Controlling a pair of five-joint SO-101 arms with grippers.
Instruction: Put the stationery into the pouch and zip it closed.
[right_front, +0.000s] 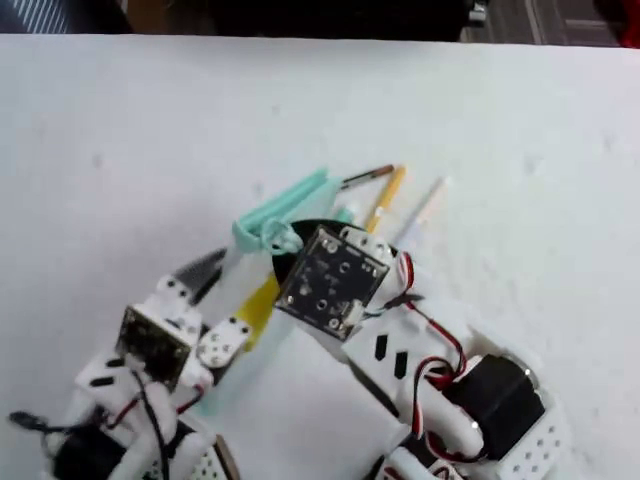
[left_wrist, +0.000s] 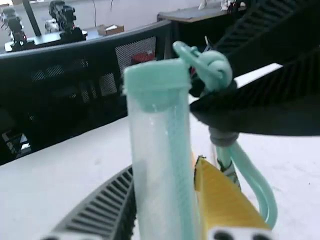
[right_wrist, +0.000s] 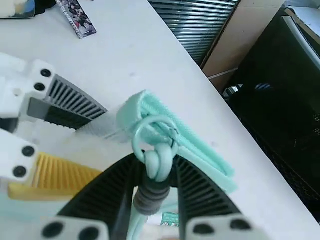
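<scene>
Right gripper (right_wrist: 156, 175) pinches the ring pull (right_wrist: 157, 160) of a mint, translucent pouch (right_wrist: 200, 145); left gripper (left_wrist: 160, 210) clamps its body between grey and yellow jaws. High view: brush (right_front: 365, 176), pencil (right_front: 385, 200) and pen (right_front: 420, 208) lie on the table (right_front: 150, 120) just beyond it.

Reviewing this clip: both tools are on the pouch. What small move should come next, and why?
Probably the right tool should draw the zipper pull along the pouch toward the left tool. It is shut on the pull at the pouch's end, the left tool clamps the pouch body, and the pencils appear to lie outside on the table, so opening seems needed.
</scene>
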